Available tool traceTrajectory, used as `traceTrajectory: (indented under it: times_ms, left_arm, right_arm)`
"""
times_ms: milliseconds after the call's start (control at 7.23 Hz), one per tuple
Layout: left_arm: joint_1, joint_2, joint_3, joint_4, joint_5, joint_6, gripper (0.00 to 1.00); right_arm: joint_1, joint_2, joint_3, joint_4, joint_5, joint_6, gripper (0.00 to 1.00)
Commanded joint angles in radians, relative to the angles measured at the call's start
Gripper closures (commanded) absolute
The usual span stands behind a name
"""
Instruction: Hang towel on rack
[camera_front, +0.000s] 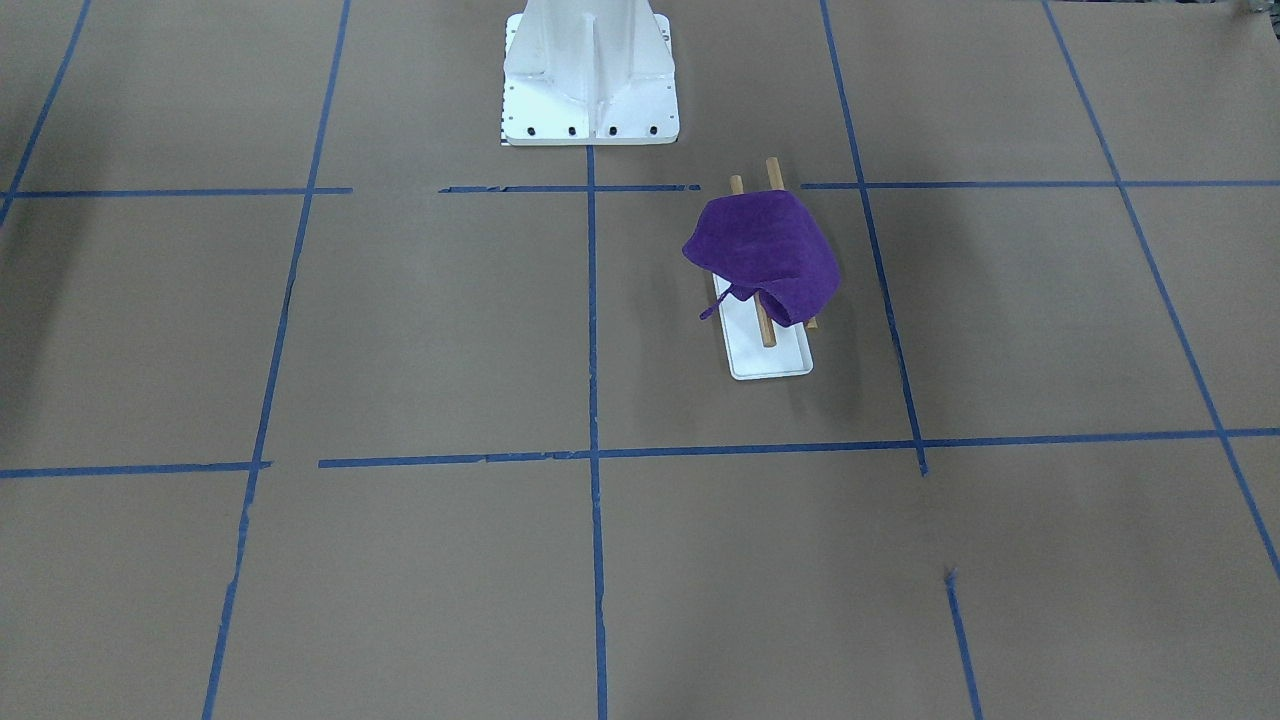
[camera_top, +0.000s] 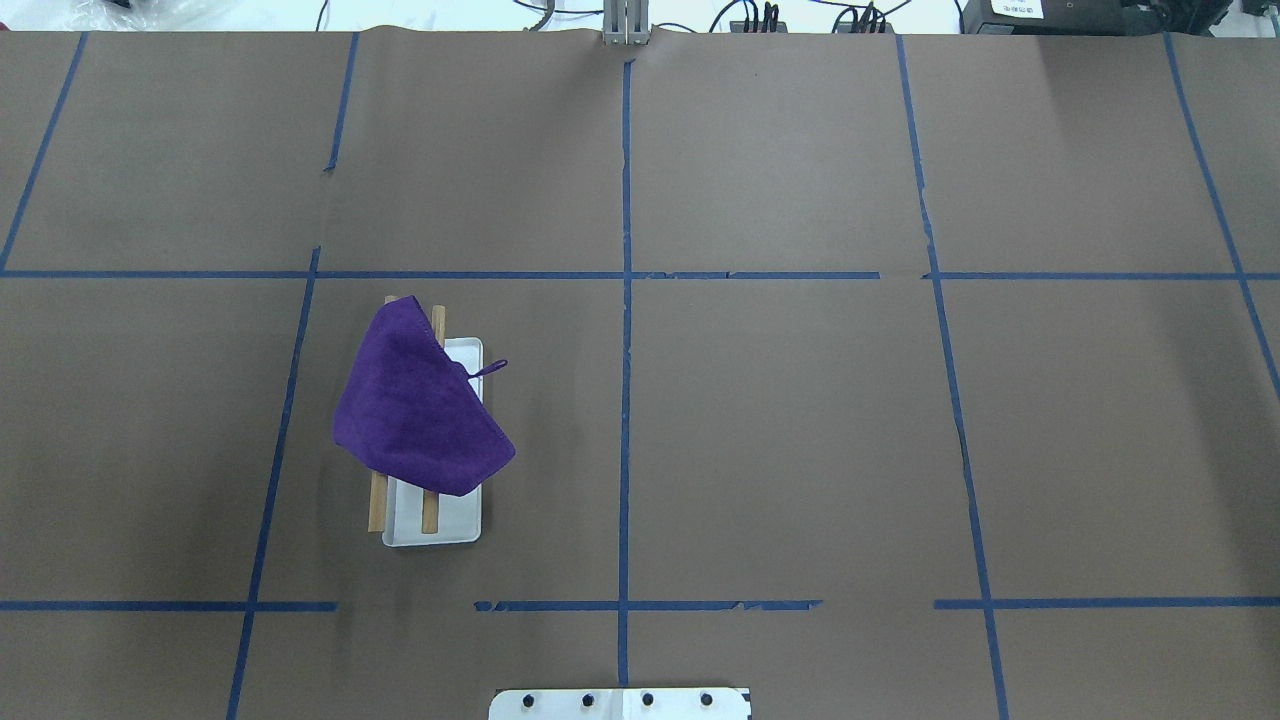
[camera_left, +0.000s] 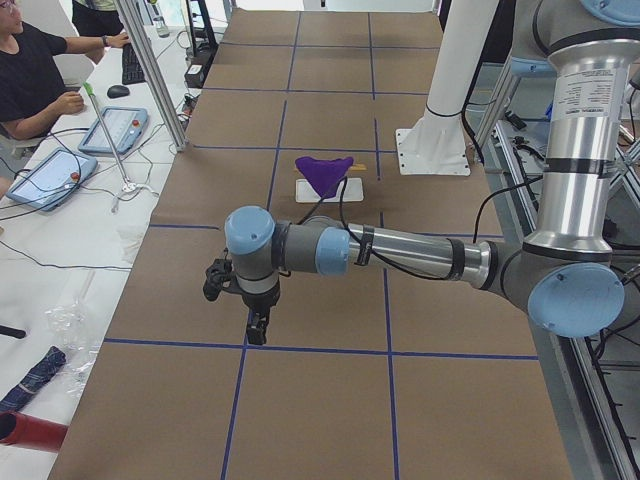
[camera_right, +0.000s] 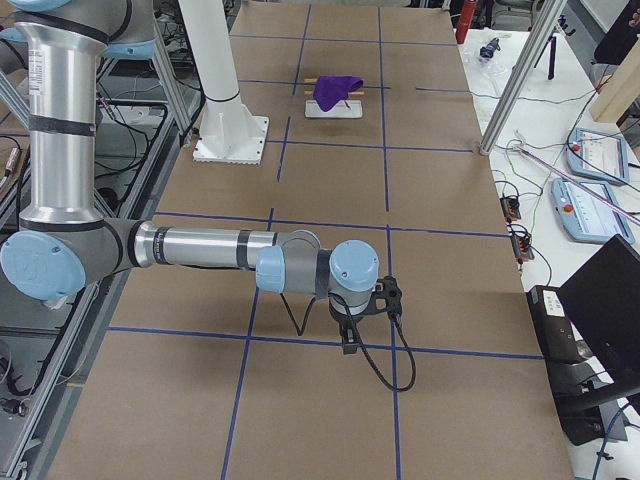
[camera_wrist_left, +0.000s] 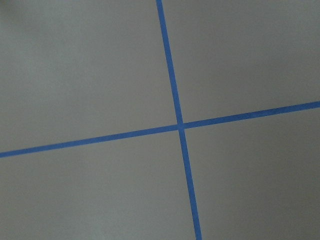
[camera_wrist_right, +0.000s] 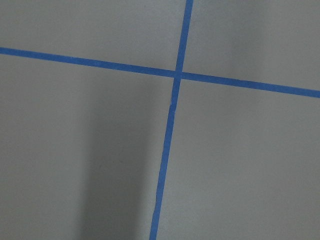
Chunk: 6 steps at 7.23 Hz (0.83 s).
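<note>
The deep-purple towel (camera_front: 765, 255) lies draped over the two wooden dowels of the rack (camera_front: 770, 362), and its loop tag hangs off one side. In the overhead view the towel (camera_top: 415, 410) covers most of the rack (camera_top: 440, 527). No gripper touches it. The left gripper (camera_left: 258, 325) shows only in the exterior left view, far from the towel (camera_left: 323, 172), high over the table. The right gripper (camera_right: 348, 340) shows only in the exterior right view, far from the towel (camera_right: 337, 88). I cannot tell whether either is open or shut. Both wrist views show only paper and blue tape.
The large white bolted pedestal (camera_front: 590, 80) stands behind the rack on the robot's side. Blue tape lines grid the brown table cover. An operator (camera_left: 30, 80) with tablets sits at a side table, and more equipment (camera_right: 590, 170) lies beyond the table's other long side.
</note>
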Motion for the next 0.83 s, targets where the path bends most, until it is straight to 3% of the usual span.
traceTrajectory:
  times_ms: [0,692]
  left_arm:
    - [-0.031,0.027,0.03,0.001,-0.039,0.024,0.0]
    - [-0.029,0.031,-0.006,0.007,-0.038,-0.062,0.0]
  right_arm:
    - [0.002,-0.001,-0.009,-0.002,0.005,0.001,0.0]
    - [0.031,0.0,-0.053,0.002,0.007,0.001,0.0]
